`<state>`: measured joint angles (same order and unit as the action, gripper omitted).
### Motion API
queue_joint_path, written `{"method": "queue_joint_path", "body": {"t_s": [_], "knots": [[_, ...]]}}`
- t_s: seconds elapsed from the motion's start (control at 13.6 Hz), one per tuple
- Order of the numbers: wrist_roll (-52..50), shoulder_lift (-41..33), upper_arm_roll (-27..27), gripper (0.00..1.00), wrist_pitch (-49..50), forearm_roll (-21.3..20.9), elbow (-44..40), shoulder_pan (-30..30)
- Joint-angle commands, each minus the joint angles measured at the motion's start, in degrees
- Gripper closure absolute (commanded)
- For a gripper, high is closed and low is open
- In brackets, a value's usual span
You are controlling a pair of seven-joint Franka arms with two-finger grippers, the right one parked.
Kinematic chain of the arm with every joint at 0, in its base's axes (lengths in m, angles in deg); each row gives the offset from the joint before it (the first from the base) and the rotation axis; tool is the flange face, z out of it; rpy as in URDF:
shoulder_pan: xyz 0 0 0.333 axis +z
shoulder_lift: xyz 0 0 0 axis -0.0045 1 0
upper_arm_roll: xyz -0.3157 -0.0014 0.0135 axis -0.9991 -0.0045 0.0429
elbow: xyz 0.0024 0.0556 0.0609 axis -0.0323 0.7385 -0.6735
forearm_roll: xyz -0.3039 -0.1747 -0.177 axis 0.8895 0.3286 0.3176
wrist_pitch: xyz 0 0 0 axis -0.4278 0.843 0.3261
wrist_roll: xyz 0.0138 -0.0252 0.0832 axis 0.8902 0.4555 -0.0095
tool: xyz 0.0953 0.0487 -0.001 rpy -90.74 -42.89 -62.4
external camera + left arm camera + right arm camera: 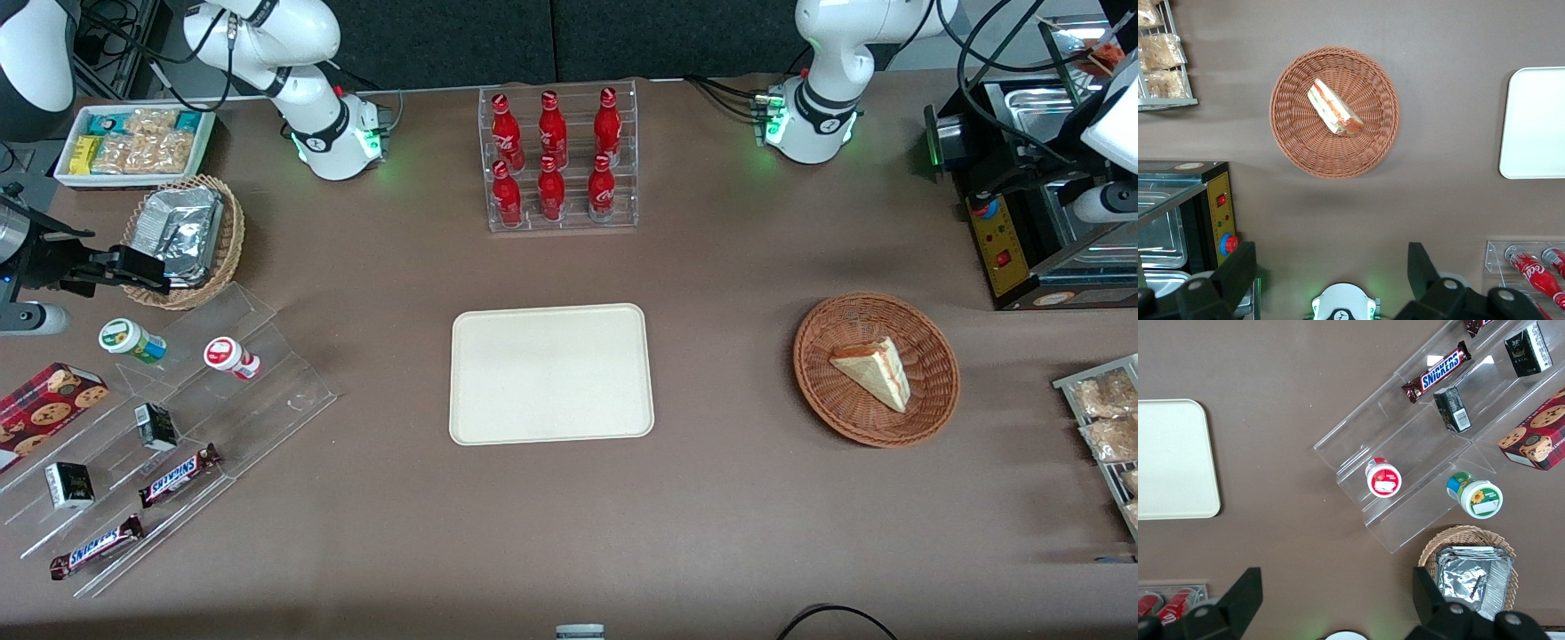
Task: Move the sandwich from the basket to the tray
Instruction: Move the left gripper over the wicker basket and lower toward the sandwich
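Open fingers [1331, 280] hang high above brown table [711, 498], sandwich [1335, 108] in basket [1298, 143].

one sandwich [873, 370], six bottles [551, 156], one tray [551, 373]

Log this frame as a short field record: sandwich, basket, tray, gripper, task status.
sandwich: lying in the basket, untouched
basket: round wicker, on the table toward the working arm's end
tray: nothing on it, mid-table, nearer the front camera than the bottle rack
bottle rack: six red bottles
gripper: open, high above the table, holding nothing
task status: not yet begun
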<state>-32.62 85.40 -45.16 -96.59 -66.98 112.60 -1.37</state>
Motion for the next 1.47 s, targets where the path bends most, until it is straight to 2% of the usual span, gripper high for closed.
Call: {"method": "queue_joint_path", "body": {"t_s": [0.0, 0.44, 0.59, 0.88, 1.1, 1.39], "knots": [[0.51, -0.94, 0.05, 0.0, -0.61, 0.28, 0.81, -0.12], [-0.37, 2.04, 0.22, 0.0, -1.75, -0.51, 1.16, -0.03], [-4.04, 3.36, 0.4, 0.0, -4.11, -0.42, 2.12, 0.76], [-18.18, 6.0, 0.4, 0.0, -15.18, -0.6, 10.1, 0.85], [-25.22, 5.56, 0.66, 0.0, -26.77, -0.68, 19.85, 0.85], [-31.82, 5.65, 1.98, 0.0, -36.8, -0.68, 27.16, 0.94]]}}
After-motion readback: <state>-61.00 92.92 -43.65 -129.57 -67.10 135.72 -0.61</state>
